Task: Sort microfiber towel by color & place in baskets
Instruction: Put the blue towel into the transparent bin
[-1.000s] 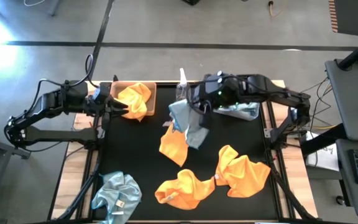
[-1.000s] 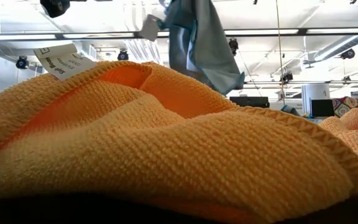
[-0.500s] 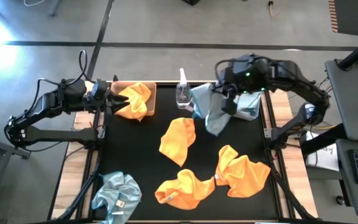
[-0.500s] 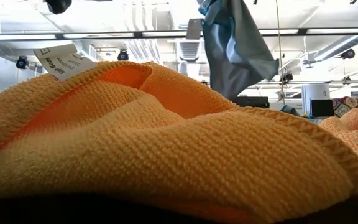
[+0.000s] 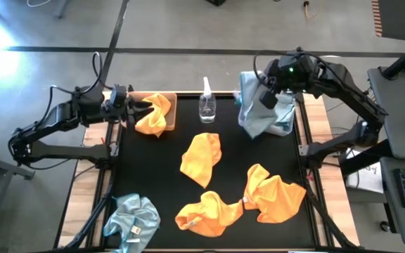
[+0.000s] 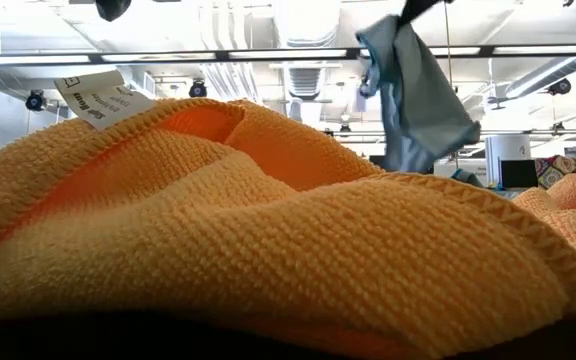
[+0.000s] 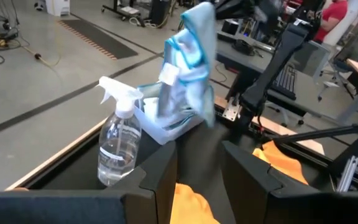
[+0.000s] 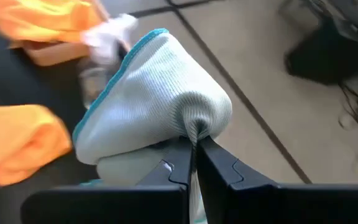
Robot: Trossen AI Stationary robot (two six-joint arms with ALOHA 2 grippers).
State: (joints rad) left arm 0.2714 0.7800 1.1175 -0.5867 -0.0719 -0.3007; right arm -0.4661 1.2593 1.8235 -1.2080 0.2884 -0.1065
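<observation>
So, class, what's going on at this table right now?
The right gripper is shut on a pale blue towel, hanging over the grey-blue basket. The left gripper is open beside the tan basket, which holds an orange towel. Three orange towels and one blue towel lie on the table.

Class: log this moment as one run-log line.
right gripper: shut on blue towel, above grey-blue basket | left gripper: open, at tan basket

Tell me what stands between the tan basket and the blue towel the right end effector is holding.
High view: a clear spray bottle stands between the tan basket and the hanging blue towel.
</observation>
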